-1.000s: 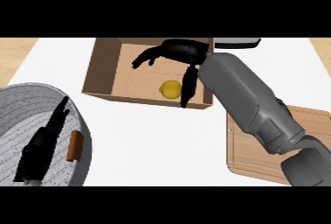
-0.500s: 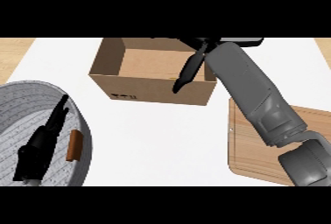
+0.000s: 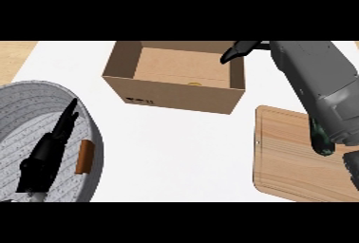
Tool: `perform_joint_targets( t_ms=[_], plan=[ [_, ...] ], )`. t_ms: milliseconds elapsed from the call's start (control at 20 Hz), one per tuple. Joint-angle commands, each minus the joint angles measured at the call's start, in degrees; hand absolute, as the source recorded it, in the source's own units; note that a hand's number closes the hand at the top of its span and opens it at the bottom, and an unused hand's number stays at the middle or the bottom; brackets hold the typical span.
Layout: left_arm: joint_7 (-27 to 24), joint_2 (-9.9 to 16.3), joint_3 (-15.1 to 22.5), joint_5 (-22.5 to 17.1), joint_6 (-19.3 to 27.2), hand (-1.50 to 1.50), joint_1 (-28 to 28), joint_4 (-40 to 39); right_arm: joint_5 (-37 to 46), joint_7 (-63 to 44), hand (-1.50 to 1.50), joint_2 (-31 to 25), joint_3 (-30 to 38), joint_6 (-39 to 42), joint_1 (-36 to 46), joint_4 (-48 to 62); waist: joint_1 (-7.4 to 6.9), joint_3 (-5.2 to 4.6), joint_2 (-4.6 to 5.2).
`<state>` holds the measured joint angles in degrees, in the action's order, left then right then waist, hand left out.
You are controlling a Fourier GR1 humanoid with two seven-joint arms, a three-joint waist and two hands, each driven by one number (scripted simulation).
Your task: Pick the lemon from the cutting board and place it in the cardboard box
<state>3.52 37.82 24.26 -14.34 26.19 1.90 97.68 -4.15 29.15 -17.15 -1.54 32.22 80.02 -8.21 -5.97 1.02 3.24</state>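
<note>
Though mostly hidden by the front wall, lemon (image 3: 194, 83) shows as a yellow sliver inside cardboard box (image 3: 175, 78), near its front right. Up and to the right of it, right hand (image 3: 240, 49) above the box's right rim, fingers straight, holding nothing. Cutting board (image 3: 294, 152) with something dark green on it, just right of the box. Left hand (image 3: 45, 152) far off, straight-fingered over grey basket (image 3: 42, 95).

Grey woven basket (image 3: 21, 102) at the left edge, a small brown handle (image 3: 84, 156) on its rim.
</note>
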Motion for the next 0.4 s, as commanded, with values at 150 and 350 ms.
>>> perform_joint_targets(
  t_ms=[150, 350],
  plan=[
    [0.16, -1.27, 0.43, 0.11, 0.34, 0.00, 1.92, -0.89, -2.18, 0.68, -1.50, -8.73, 2.84, 6.17, -0.89, 2.12, -1.37, -0.80, 1.95],
    [0.65, -0.40, 0.58, 0.51, 0.23, 0.00, 3.21, -0.57, -1.89, 0.42, -1.50, -10.80, 2.67, 7.83, 0.04, 0.92, -2.27, -0.69, 2.50]
  ],
)
